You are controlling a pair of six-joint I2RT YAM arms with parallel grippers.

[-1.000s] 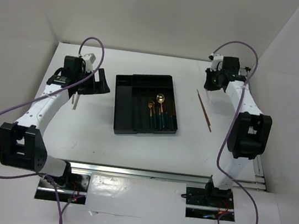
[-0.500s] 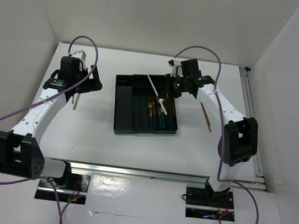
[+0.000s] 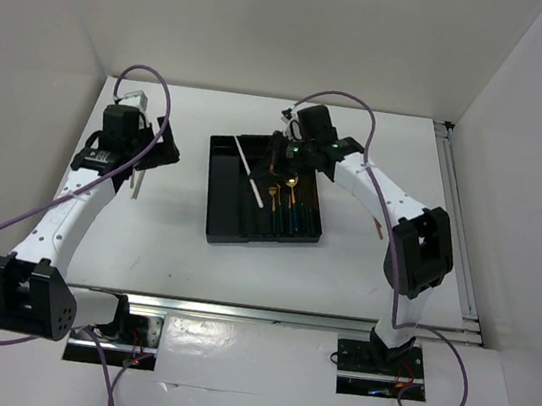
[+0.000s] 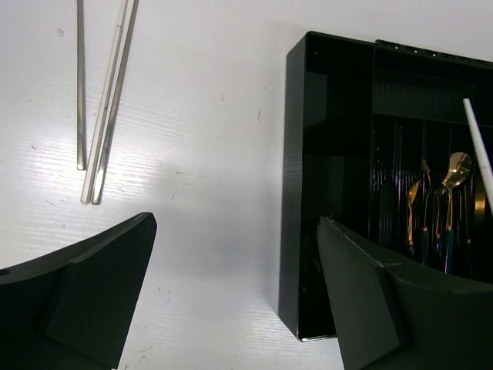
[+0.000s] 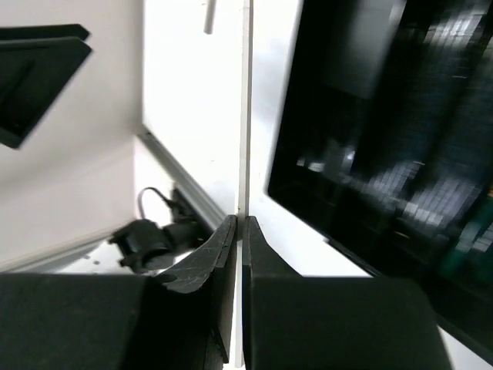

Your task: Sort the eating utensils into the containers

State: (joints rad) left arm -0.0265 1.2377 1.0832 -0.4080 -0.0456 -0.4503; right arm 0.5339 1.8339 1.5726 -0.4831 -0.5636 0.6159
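cutlery (image 3: 285, 210) in tray (image 3: 220, 191), chopsticks (image 4: 115, 100) left of it

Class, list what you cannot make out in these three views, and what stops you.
- Copper chopstick, top view: mostly hidden behind the right arm.
- Silver chopsticks, left wrist view: far ends cut off by the top edge.
- Tray, right wrist view: contents blurred.
- Gold-headed utensils, top view: too small to tell fork from knife.

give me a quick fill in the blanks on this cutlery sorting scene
1. The right gripper grips one white ___ above the black cutlery tray.
2. The left gripper is empty, its jaws wide ___.
3. The gold spoon lies ___ the tray.
Missing: chopstick; open; inside.
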